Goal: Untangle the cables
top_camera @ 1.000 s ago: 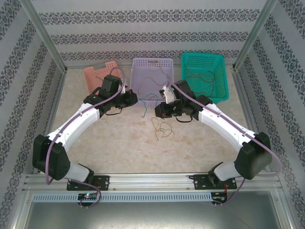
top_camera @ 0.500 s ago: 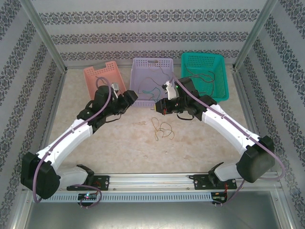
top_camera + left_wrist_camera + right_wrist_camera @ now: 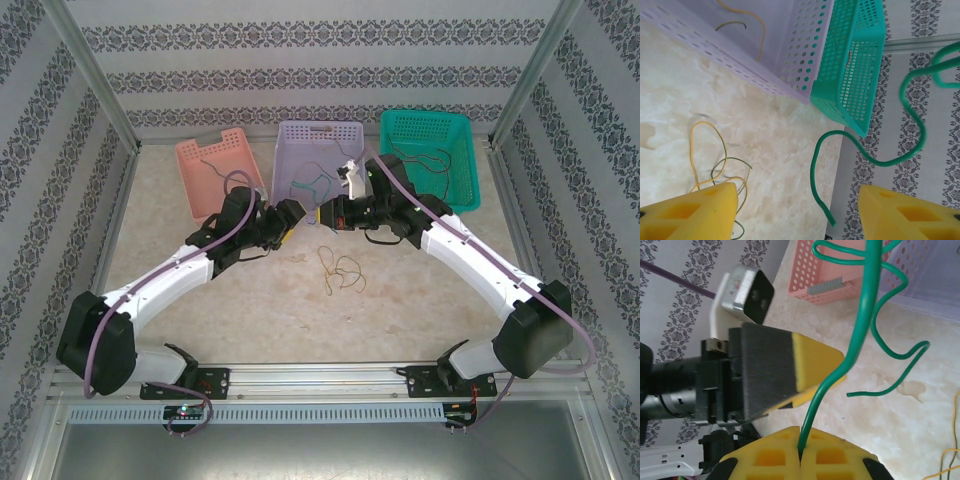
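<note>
No readable text, no labels (anywhere)

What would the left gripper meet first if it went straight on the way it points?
Probably the green cable, which hangs from the shut right gripper just ahead of the open left gripper; depth is unclear.

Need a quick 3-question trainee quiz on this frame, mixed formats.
1. True or false: the right gripper is pinching the green cable.
2. The tangle of yellowish cable lies: A) in the teal basket; B) on the table, in front of the lilac basket; C) in the pink basket.
3. Fill in: the left gripper has its jaws ____.

Key: 1 true; 2 B; 3 open.
</note>
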### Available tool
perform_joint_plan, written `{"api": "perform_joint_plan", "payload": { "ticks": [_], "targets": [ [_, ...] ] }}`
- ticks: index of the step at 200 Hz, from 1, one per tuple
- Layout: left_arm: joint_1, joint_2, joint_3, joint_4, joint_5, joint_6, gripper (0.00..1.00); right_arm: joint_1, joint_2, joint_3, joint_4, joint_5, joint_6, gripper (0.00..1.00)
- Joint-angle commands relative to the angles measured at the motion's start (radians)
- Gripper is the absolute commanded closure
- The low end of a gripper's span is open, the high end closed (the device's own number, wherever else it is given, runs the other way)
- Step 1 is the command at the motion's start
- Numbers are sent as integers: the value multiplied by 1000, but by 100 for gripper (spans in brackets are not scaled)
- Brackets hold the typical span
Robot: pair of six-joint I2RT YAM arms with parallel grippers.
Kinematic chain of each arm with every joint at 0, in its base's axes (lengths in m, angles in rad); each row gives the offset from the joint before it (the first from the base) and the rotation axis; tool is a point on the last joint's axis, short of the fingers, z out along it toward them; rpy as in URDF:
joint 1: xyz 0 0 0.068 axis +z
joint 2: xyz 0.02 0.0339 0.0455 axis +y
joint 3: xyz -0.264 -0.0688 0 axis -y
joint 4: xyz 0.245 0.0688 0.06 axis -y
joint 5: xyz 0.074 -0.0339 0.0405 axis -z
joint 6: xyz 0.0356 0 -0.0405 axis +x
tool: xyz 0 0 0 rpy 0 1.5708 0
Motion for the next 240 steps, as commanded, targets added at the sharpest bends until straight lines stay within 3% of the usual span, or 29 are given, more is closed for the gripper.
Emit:
{"api": "perform_joint_plan", "payload": {
  "ticks": [1, 35, 108, 147, 178, 204, 240],
  "targets": [
    [-20, 19, 13, 77, 18, -61, 37, 3, -3, 25, 40, -26, 30, 100],
    [-36, 40, 24, 107, 15, -98, 40, 5, -5, 24, 43, -25, 34, 100],
    [-54, 59, 34, 105, -24, -130, 59, 16, -4, 27, 55, -29, 44, 100],
    [-53, 63, 22, 88, -66, -123, 76, 16, -17, 22, 52, -26, 45, 100],
    [-52, 48, 5, 58, -102, -97, 100, 9, -31, 18, 34, -19, 26, 100],
    [-53, -13, -10, -81, -174, -39, 100, -29, -47, 31, -45, 10, -70, 100],
    [-20, -169, -49, -307, -308, 36, 100, -115, -79, 40, -207, 150, -302, 100]
  ]
}}
